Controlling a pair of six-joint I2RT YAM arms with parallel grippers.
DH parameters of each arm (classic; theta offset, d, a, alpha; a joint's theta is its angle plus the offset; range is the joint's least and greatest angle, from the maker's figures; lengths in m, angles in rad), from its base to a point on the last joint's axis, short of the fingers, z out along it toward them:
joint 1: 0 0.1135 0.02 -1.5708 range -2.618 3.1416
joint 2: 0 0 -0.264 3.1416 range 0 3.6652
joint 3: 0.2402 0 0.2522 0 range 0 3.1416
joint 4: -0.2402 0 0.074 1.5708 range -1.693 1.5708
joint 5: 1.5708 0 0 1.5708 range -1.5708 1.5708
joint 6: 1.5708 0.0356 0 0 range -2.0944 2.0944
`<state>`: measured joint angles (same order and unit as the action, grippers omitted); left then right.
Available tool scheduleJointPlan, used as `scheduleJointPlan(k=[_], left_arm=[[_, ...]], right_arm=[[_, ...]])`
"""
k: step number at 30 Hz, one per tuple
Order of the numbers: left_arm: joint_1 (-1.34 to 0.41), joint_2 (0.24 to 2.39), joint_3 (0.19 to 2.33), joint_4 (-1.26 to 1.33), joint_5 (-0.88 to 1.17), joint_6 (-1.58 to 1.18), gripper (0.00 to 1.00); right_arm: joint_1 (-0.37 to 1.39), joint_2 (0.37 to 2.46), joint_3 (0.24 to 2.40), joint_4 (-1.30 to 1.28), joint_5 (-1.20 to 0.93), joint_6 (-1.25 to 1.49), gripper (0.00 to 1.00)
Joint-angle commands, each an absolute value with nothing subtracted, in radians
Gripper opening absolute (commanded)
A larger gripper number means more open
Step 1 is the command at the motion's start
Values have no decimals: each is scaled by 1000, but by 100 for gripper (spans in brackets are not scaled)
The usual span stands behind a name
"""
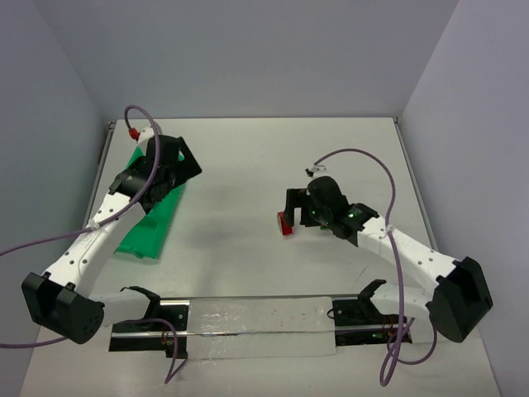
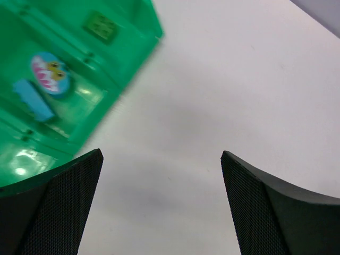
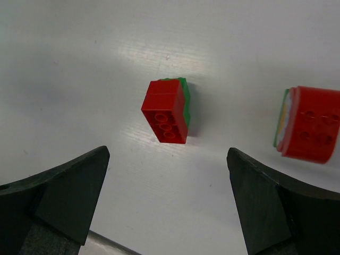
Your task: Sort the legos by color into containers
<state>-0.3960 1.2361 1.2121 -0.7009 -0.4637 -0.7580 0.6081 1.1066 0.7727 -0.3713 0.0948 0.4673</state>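
Note:
The long green tray [image 1: 147, 230] lies at the left of the table, partly under my left arm. The left wrist view shows its compartments [image 2: 133, 48] holding a blue brick [image 2: 33, 99], a round piece with a picture [image 2: 49, 73] and a green brick [image 2: 101, 25]. My left gripper [image 2: 162, 154] is open and empty over bare table just right of the tray. A red brick with green behind it [image 3: 166, 110] lies on its side ahead of my open, empty right gripper [image 3: 167, 151]. Another red brick [image 3: 311, 123] sits to its right. From above, only one red brick [image 1: 286, 224] shows beside the right gripper [image 1: 294, 213].
A clear plastic strip [image 1: 256, 327] with black clamps runs along the near edge between the arm bases. Grey walls close in the table on the left, back and right.

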Motion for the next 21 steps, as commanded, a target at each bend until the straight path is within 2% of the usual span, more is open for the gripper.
scheduleJointPlan(k=[1, 9, 14, 17, 18, 21], left_arm=[[-475, 1225, 1232, -677, -369, -739, 99], [-544, 1191, 1172, -612, -271, -726, 99], [-554, 1197, 1166, -622, -261, -713, 99], [-555, 1198, 1160, -620, -262, -710, 99], [-556, 1200, 1159, -619, -259, -709, 99], [-557, 1207, 1159, -617, -254, -709, 99]], right_arm=[[667, 1180, 764, -241, 114, 424, 99], [679, 1257, 650, 41, 153, 422, 97], [681, 1394, 659, 74, 158, 443, 90], [683, 1423, 653, 98, 161, 471, 82], [683, 1431, 650, 102, 169, 483, 77], [684, 1439, 652, 100, 183, 502, 50]])
